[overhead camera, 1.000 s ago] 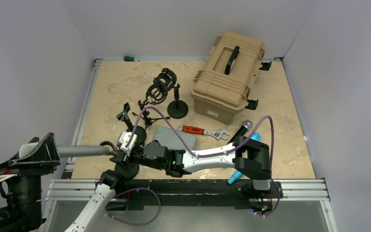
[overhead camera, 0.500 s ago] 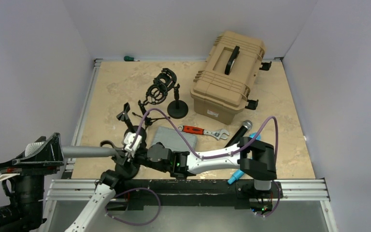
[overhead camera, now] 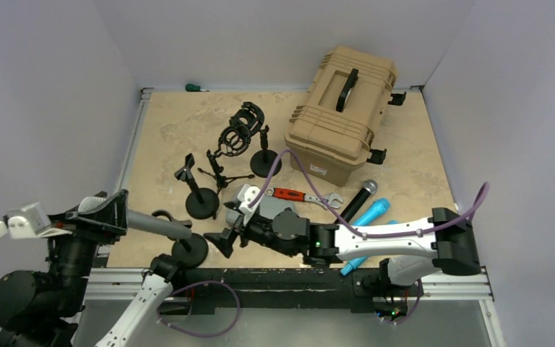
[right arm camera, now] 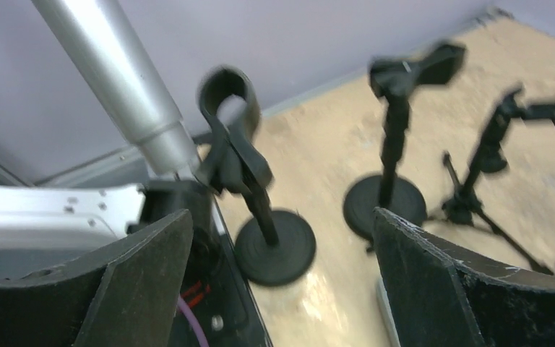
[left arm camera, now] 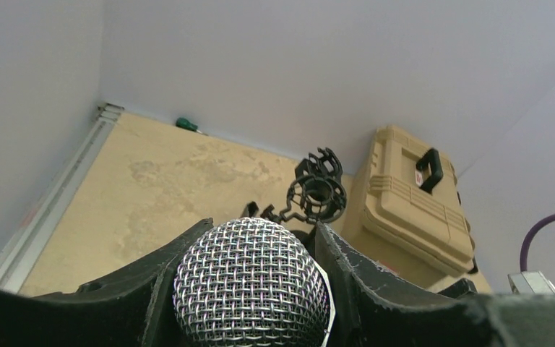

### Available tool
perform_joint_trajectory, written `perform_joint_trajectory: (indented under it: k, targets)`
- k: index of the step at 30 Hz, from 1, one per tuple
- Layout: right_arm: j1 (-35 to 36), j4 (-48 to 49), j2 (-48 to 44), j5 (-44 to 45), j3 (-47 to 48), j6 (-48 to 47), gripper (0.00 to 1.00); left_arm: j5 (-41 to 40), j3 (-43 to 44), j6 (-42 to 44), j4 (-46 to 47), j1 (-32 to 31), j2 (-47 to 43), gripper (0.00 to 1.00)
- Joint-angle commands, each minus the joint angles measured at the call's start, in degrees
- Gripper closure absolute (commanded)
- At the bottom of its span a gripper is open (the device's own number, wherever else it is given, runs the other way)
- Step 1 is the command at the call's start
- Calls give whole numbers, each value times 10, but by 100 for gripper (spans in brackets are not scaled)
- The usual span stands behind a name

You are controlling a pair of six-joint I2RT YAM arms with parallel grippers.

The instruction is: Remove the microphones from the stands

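The silver microphone (overhead camera: 155, 223) has a mesh head (left arm camera: 251, 285) that sits between the fingers of my left gripper (overhead camera: 105, 210), which is shut on it at the table's near-left corner. The body slants down to the right. In the right wrist view its tail end (right arm camera: 160, 148) hangs just left of the stand's black clip (right arm camera: 227, 90), whose ring looks empty. The stand (overhead camera: 189, 249) is upright on its round base (right arm camera: 274, 249). My right gripper (overhead camera: 225, 243) is open and empty, just right of the stand and facing it.
Two more black stands (overhead camera: 201, 202) (overhead camera: 266, 163) and a shock mount (overhead camera: 240, 130) stand mid-table. A tan toolbox (overhead camera: 343, 108) is at the back right. A red-handled wrench (overhead camera: 300, 195), a grey pad (overhead camera: 267, 206), a black mic (overhead camera: 356, 199) and a blue mic (overhead camera: 365, 220) lie near the right arm.
My right gripper has drawn back to the right, away from the stand's clip, and stands open. The left arm has shifted right and tilted the microphone from level to slanting down.
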Motion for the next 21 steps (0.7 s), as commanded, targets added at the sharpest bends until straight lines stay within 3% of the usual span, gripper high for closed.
perform_joint_trajectory:
  k: [1, 5, 13, 18, 21]
  targets:
    - [-1, -57, -78, 67, -89, 66, 9, 104, -32, -21, 30, 3, 39, 100]
    - [-3, -79, -181, 72, -158, 107, 9, 231, -87, -34, 82, 3, 71, 100]
    - [-38, -69, -356, -28, -206, 145, 7, 509, -181, -78, 254, 3, 206, 100]
    - [-48, -31, -321, -80, -202, 176, 8, 646, -262, -136, 392, 2, 279, 100]
    - [-48, -3, -253, -99, -186, 198, 12, 652, -293, -132, 414, -1, 281, 100]
